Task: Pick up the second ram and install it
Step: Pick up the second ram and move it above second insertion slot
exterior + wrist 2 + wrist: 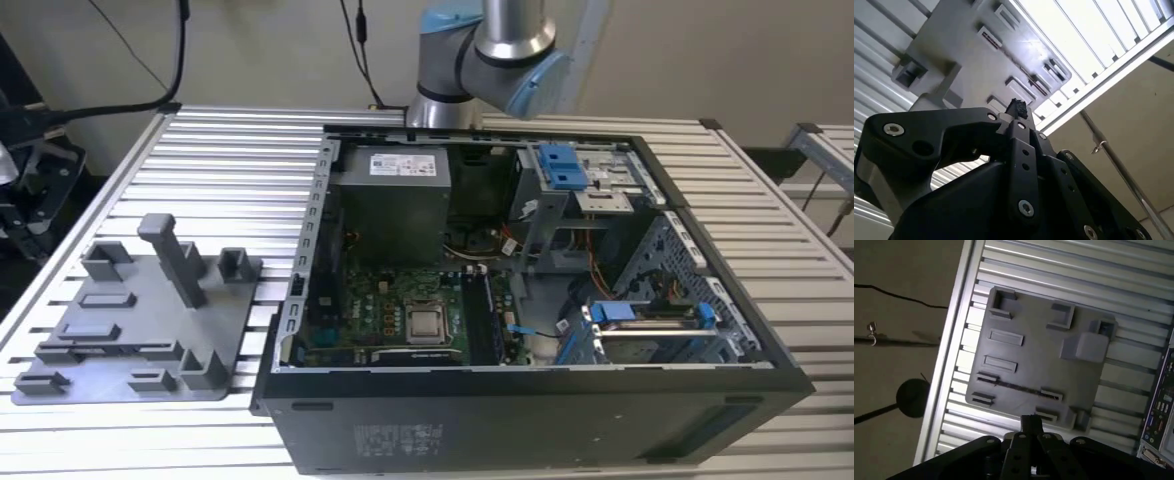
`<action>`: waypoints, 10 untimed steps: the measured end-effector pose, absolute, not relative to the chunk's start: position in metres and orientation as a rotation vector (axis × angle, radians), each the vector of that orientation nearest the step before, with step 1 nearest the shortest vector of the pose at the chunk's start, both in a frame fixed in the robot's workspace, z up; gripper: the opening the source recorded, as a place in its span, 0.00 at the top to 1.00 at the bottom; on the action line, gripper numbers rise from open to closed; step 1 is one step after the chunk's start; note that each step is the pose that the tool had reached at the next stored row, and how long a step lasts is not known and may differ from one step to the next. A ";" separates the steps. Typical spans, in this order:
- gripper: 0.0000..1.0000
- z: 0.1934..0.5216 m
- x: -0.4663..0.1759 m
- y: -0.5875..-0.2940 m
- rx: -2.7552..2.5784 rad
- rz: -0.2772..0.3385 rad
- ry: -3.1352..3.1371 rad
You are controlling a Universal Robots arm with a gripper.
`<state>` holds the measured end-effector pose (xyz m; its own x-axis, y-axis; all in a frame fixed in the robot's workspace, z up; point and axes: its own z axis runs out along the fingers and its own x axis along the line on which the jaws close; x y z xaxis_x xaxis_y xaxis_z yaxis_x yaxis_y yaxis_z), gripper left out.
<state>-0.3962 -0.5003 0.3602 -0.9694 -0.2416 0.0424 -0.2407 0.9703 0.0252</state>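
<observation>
**Poised, shut and empty, short of the pickup**

Hovering with the claw (1031, 424) over the grey tray (1039, 357), clear of its surface. Shut at the tips in both wrist views, with nothing seen clamped there. Probably finding the memory stick (1019, 389) as a thin dark strip on edge in the tray's long slot, by the tray edge closest to the claw; too slim to be sure. Lies just ahead of the tips and below them, long axis running across the way the claw points, not along it. In the exterior view, belongs at the lower left of the frame with the tray, well apart from the open computer case (534, 420) filling centre and right, and from the green board (380, 300) at lower centre inside it. Judged as not yet gripped, not yet lifted.
</observation>
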 end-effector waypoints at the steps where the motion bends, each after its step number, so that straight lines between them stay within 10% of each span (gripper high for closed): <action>1: 0.89 0.360 -0.396 -0.500 0.391 -0.030 -3.071; 10: 0.89 0.360 -0.396 -0.500 0.566 -0.019 -3.043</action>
